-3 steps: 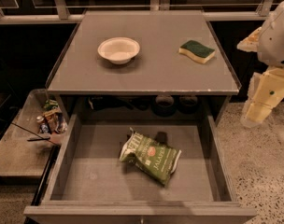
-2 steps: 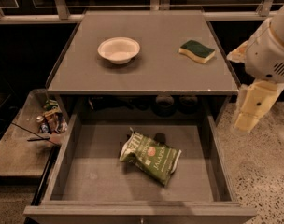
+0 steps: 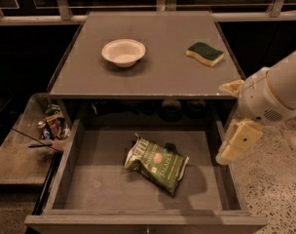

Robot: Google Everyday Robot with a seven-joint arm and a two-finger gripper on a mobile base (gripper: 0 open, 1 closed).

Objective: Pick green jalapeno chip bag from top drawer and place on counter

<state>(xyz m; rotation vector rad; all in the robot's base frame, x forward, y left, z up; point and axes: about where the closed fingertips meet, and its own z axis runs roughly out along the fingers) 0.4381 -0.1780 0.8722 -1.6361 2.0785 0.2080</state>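
The green jalapeno chip bag (image 3: 157, 163) lies flat in the middle of the open top drawer (image 3: 94, 189), white end to the upper left. The counter (image 3: 157, 74) is the grey cabinet top above the drawer. My gripper (image 3: 225, 123) hangs at the drawer's right wall, below the counter's right front corner. It is to the right of the bag and above it, not touching it. Its two cream fingers (image 3: 239, 140) are spread apart with nothing between them.
A white bowl (image 3: 123, 51) and a green-and-yellow sponge (image 3: 205, 53) sit on the counter. A low grey side tray (image 3: 16, 155) with cluttered small items (image 3: 53, 123) stands to the left. Speckled floor (image 3: 279, 189) lies to the right.
My gripper has moved left and down from beside the counter's right edge to over the drawer's right wall. The bag, bowl and sponge have not moved.
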